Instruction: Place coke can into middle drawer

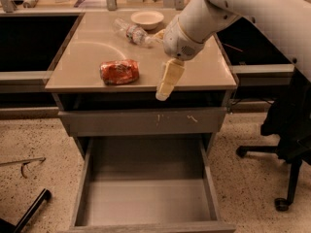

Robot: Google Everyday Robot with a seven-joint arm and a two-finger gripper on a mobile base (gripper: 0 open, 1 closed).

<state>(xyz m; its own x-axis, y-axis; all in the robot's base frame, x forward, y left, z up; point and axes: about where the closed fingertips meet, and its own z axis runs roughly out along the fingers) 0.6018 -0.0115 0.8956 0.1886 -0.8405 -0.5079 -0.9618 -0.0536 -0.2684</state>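
Note:
The coke can (119,72), red-orange and crumpled, lies on its side on the tan counter (97,47), front left. My gripper (165,89) hangs at the counter's front edge, pointing down, about a can's length to the right of the can and not touching it. The middle drawer (146,198) is pulled open below and in front of the counter, and its grey inside holds nothing. The arm (194,23) reaches in from the upper right.
A clear plastic bottle (131,32) and a pale bowl (147,18) sit at the back of the counter. A closed grey drawer panel (121,123) with pale scratches is above the open drawer. An office chair (291,130) stands at the right. The apple is hidden.

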